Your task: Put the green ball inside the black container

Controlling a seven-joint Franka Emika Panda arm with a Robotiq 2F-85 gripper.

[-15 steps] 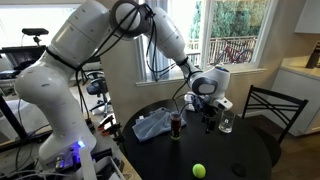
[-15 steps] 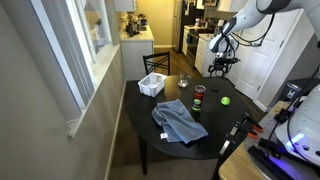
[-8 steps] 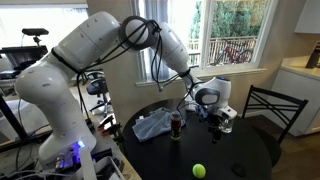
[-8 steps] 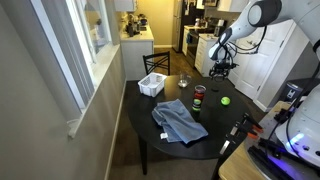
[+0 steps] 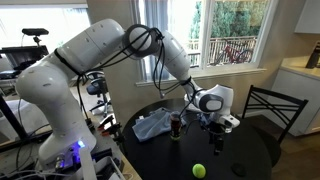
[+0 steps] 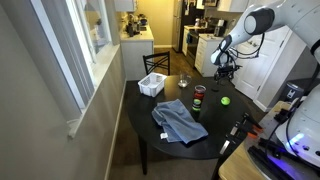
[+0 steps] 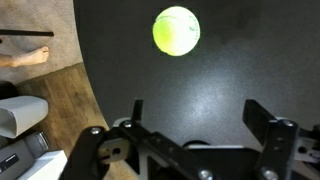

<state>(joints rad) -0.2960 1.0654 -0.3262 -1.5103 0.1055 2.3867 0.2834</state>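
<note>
The green ball (image 5: pixel 199 170) lies on the round black table near its front edge; it also shows in the other exterior view (image 6: pixel 225 100) and at the top of the wrist view (image 7: pixel 176 30). The black container (image 5: pixel 176 125) stands upright mid-table, beside the blue cloth, and shows as a dark cup with a reddish tint (image 6: pixel 199 97). My gripper (image 5: pixel 214 137) hangs above the table to the right of container and ball, pointing down, also seen from the other side (image 6: pixel 226 75). In the wrist view its jaws (image 7: pixel 197 113) are open and empty, with the ball ahead of them.
A crumpled blue cloth (image 6: pixel 178 120) lies on the table (image 6: pixel 160 140). A white slatted basket (image 6: pixel 152 85) and a clear glass (image 6: pixel 184 80) stand at the far side. A black chair (image 5: pixel 268 110) stands by the table. A small dark object (image 5: pixel 238 169) lies near the ball.
The gripper has moved down and across the table toward the ball, away from the clear glass. The ball and container have not moved.
</note>
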